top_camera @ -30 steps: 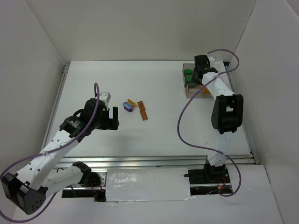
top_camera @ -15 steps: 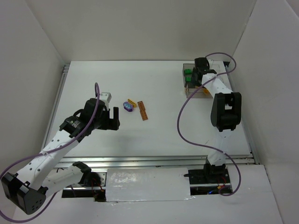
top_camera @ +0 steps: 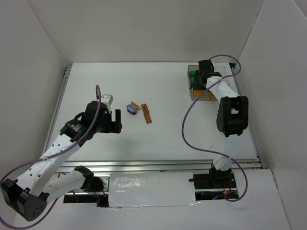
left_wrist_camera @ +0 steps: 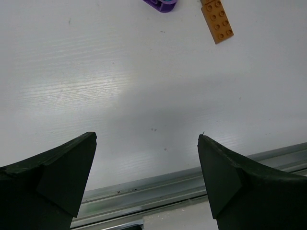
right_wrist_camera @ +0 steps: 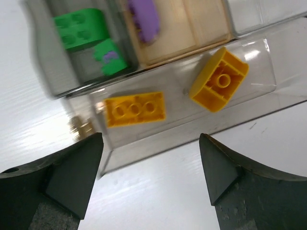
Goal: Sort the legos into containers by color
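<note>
My right gripper (right_wrist_camera: pixel 149 143) hangs with fingers spread and nothing pinched, directly above the tray (right_wrist_camera: pixel 172 129). In the compartment beneath me one yellow brick (right_wrist_camera: pixel 135 109) lies flat and a tipped yellow brick (right_wrist_camera: pixel 219 79) leans on edge. Beyond them sit green bricks (right_wrist_camera: pixel 80 29). If I pull away carelessly, a fingertip could catch the tray wall and shove it. My left gripper (left_wrist_camera: pixel 146 139), also spread, has a purple brick (left_wrist_camera: pixel 162 4) and an orange plate (left_wrist_camera: pixel 217 20) ahead, and a crooked descent could flick them off.
</note>
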Controlling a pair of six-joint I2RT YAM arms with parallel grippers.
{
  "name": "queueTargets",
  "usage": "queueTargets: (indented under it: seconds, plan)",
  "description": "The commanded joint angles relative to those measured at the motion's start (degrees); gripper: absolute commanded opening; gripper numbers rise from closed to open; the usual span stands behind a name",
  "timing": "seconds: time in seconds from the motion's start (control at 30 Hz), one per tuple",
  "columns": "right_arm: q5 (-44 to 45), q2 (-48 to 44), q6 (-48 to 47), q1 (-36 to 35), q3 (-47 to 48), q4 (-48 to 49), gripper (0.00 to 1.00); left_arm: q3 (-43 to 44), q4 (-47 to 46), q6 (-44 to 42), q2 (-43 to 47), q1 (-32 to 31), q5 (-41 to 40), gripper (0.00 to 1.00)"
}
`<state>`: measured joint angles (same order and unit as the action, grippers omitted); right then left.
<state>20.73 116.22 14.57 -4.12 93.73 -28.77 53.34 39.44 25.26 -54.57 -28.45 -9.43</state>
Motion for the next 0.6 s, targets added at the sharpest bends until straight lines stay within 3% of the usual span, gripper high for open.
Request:
queueTargets:
  seconds: [0.0,0.2,0.4,0.47,0.53,0.57]
  plan:
    - [-0.51,-9.07,0.64,-5.27,-0.3,1.62,0.88,0.54,-0.51,0.05,1.65,1.46,-3.48,1.0]
    - [-9.3,-11.38,1.25,-17.05,-0.31,-1.63,0.88,0.71,0.72,2.69,3.94,6.29,-9.55,0.99]
    - [-10.27,-6.12,3.8,-28.46,1.62,-0.94,0.87,0.89,1.34,3.57,4.12,8.14,-10.96,1.0]
    - [-10.45,-3.74,2.93,-30.67,4.69,-0.41,0.78,0.54,0.82,3.14,4.12,8.32,-9.82,1.0]
    - [-9.57,0.39,1.96,-32.61,8.73,-1.1,0.6,0.36,0.55,2.7,3.94,8.32,-8.94,0.99]
    - [-9.66,2.67,1.43,-33.23,10.23,-1.11,0.58,0.36,0.55,2.69,3.51,8.32,-8.59,0.99]
